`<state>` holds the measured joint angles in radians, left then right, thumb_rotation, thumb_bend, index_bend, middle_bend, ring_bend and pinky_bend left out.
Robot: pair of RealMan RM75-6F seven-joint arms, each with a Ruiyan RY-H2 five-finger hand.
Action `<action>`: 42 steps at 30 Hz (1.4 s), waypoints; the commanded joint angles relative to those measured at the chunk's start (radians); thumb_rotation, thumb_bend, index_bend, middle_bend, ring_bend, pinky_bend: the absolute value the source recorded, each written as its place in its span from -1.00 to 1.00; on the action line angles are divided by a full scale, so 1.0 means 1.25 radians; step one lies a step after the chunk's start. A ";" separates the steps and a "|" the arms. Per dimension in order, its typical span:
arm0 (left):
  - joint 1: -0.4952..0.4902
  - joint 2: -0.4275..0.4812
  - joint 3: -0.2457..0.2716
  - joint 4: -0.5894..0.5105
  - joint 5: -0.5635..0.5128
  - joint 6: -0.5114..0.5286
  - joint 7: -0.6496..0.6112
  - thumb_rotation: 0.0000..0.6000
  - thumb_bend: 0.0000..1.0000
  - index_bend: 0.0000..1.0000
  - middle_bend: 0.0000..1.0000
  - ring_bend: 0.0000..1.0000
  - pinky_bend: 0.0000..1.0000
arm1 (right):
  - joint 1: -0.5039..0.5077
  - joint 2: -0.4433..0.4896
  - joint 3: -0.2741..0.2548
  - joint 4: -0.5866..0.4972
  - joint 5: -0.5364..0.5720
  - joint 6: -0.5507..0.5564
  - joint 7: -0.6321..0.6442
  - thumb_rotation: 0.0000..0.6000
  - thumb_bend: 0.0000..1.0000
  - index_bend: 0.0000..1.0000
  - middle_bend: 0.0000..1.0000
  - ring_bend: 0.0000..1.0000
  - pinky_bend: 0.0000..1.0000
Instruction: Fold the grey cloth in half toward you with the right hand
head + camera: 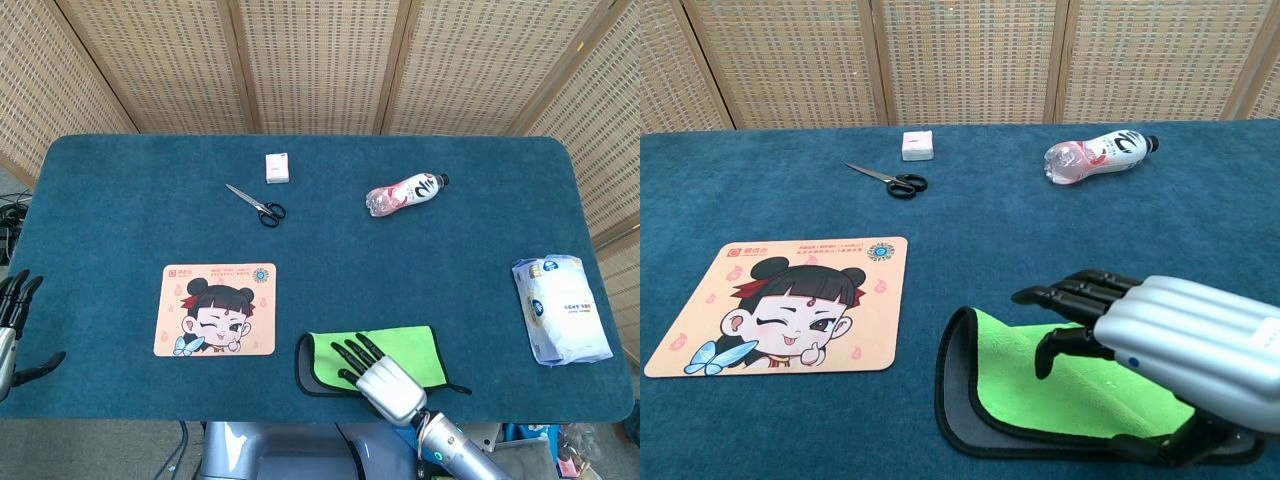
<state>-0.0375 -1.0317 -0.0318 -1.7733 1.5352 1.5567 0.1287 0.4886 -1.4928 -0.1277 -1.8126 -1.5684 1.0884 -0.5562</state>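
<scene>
Under right robot hand (1160,335): folded grey cloth (1025,385) | fingers spread, holding nothing

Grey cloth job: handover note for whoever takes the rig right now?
Right hand: above the cloth's right part, fingers spread, holding nothing.
Left hand: over the table's left edge, fingers apart, holding nothing.
Grey cloth: at the near table edge, right of the cartoon mat, lying folded, green face up, grey border showing at left and front.
Done: the fold toward the robot looks made.
Left: probably just check the edges line up, then pull the right hand clear.
</scene>
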 commanded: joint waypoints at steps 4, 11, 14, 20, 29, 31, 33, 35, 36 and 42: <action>0.000 0.001 -0.002 0.001 -0.004 0.001 -0.003 1.00 -0.69 -1.00 -1.00 -1.00 -1.00 | 0.014 -0.083 0.034 0.042 0.062 -0.052 -0.061 1.00 -0.33 -0.31 -1.00 -1.00 -1.00; -0.001 0.003 -0.005 0.005 -0.012 -0.004 -0.011 1.00 -0.69 -1.00 -1.00 -1.00 -1.00 | 0.022 -0.141 0.061 0.107 0.094 -0.063 -0.114 1.00 -0.33 -0.28 -1.00 -1.00 -1.00; -0.002 0.003 -0.006 0.006 -0.014 -0.006 -0.012 1.00 -0.70 -1.00 -1.00 -1.00 -1.00 | 0.023 -0.153 0.072 0.117 0.117 -0.067 -0.122 1.00 -0.33 -0.26 -1.00 -1.00 -1.00; -0.004 0.002 -0.007 0.006 -0.018 -0.011 -0.009 1.00 -0.69 -1.00 -1.00 -1.00 -1.00 | 0.025 -0.168 0.078 0.125 0.140 -0.069 -0.137 1.00 -0.33 -0.25 -1.00 -1.00 -1.00; -0.004 0.001 -0.006 0.005 -0.017 -0.010 -0.006 1.00 -0.70 -1.00 -1.00 -1.00 -1.00 | 0.025 -0.175 0.071 0.124 0.153 -0.067 -0.154 1.00 -0.33 -0.25 -1.00 -1.00 -1.00; -0.003 0.001 -0.006 0.005 -0.017 -0.010 -0.006 1.00 -0.70 -1.00 -1.00 -1.00 -1.00 | 0.023 -0.175 0.068 0.119 0.148 -0.063 -0.153 1.00 -0.33 -0.25 -1.00 -1.00 -1.00; -0.004 0.001 -0.006 0.005 -0.018 -0.011 -0.006 1.00 -0.70 -1.00 -1.00 -1.00 -1.00 | 0.023 -0.173 0.065 0.115 0.140 -0.058 -0.150 1.00 -0.33 -0.25 -1.00 -1.00 -1.00; -0.004 0.001 -0.006 0.005 -0.017 -0.012 -0.006 1.00 -0.69 -1.00 -1.00 -1.00 -1.00 | 0.022 -0.172 0.062 0.112 0.135 -0.056 -0.147 1.00 -0.33 -0.25 -1.00 -1.00 -1.00; -0.004 0.001 -0.006 0.005 -0.017 -0.011 -0.006 1.00 -0.70 -1.00 -1.00 -1.00 -1.00 | 0.022 -0.173 0.061 0.112 0.133 -0.055 -0.145 1.00 -0.33 -0.25 -1.00 -1.00 -1.00; -0.003 0.002 -0.006 0.005 -0.017 -0.009 -0.008 1.00 -0.70 -1.00 -1.00 -1.00 -1.00 | 0.022 -0.184 0.054 0.127 0.127 -0.054 -0.147 1.00 -0.33 -0.25 -1.00 -1.00 -1.00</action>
<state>-0.0414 -1.0291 -0.0398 -1.7676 1.5145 1.5461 0.1185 0.5157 -1.7215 -0.0599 -1.6541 -1.4086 1.0203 -0.7400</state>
